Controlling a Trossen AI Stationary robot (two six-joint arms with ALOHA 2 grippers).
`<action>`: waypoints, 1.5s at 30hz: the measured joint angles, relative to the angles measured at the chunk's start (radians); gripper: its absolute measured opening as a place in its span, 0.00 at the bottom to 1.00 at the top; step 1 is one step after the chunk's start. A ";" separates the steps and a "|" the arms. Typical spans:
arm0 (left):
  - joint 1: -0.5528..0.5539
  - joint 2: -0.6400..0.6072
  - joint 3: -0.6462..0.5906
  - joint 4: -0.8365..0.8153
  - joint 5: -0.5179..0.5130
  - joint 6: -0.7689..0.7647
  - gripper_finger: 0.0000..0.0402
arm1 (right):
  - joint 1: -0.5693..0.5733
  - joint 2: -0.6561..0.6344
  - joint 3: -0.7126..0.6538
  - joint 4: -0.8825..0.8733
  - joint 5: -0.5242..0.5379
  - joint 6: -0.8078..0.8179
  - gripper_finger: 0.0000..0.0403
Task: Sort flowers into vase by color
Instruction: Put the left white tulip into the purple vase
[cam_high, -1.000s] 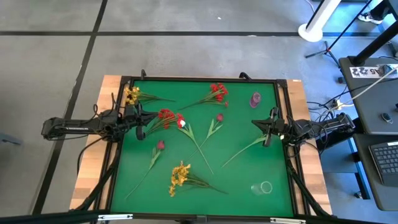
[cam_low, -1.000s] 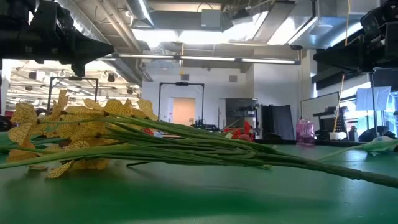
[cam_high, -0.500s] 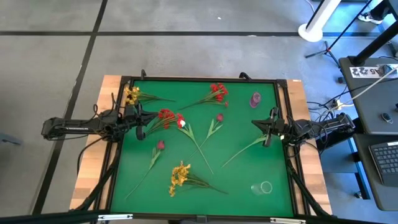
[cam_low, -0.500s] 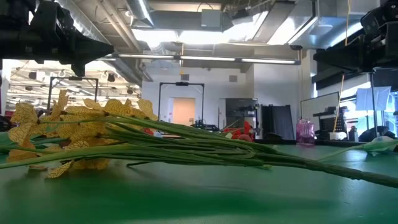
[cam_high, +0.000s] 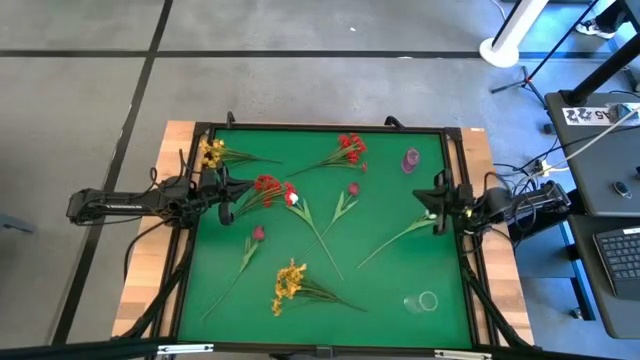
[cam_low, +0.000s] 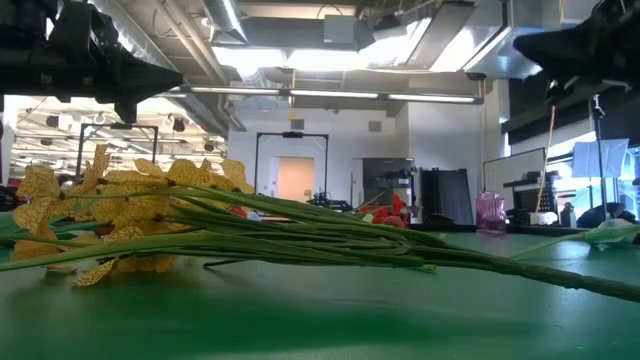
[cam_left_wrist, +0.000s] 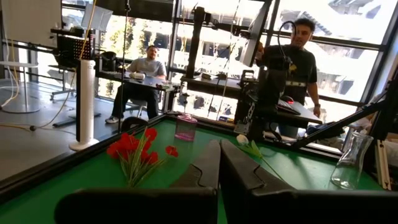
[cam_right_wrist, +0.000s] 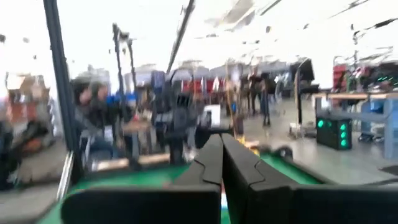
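Hovering pressed together, empty: right claw, white tulip just beneath, pink vase beyond, clear vase well in front. Waiting pinched shut: left claw, red flowers just beside, yellow sprays farther off.

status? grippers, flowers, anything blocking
Left gripper shut, empty, at the mat's left edge; right gripper shut, empty, at the right edge. Flowers all loose on the green mat; pink vase and clear vase empty. Nothing blocking.
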 joint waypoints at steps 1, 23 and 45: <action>0.000 0.000 0.000 0.000 0.000 0.000 0.00 | 0.000 0.003 0.021 -0.005 0.009 0.012 0.00; 0.000 0.000 0.000 0.000 0.000 0.000 0.00 | 0.000 0.846 0.730 -0.520 -0.040 0.130 0.00; 0.000 0.000 0.000 0.000 0.000 0.000 0.00 | -0.008 1.454 0.966 -0.590 -0.145 0.361 0.48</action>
